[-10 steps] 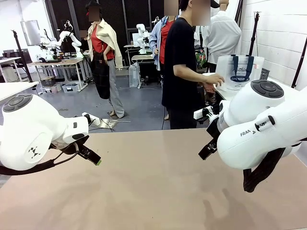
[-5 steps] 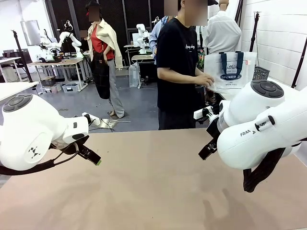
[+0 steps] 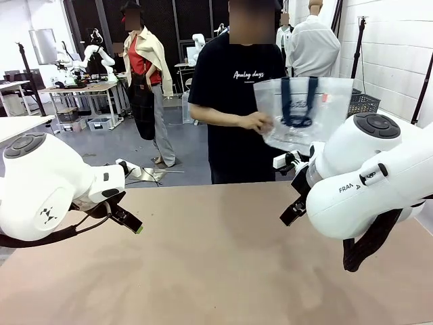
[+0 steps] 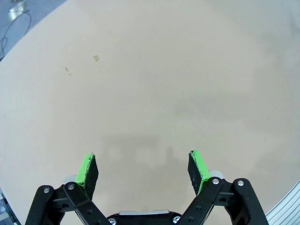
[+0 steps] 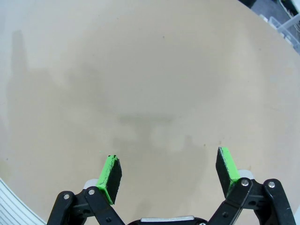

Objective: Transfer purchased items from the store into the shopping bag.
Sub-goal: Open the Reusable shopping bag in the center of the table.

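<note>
Shopping bag [image 3: 304,112]: translucent, navy handles, in person's hand [image 3: 257,123] beyond bench [image 3: 216,271]. Left arm [image 3: 47,186], right arm [image 3: 372,183]: flanking bench.

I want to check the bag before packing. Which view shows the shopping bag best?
The front view: a person's hand holds the shopping bag up beyond the table, navy handles visible. Both wrist views face down at that table.

Translucent whitish shopping bag [image 3: 308,112], navy handles, held aloft, slightly tilted, seemingly empty

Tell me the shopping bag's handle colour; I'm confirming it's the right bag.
Navy blue straps on the shopping bag, best seen in the front view.
</note>
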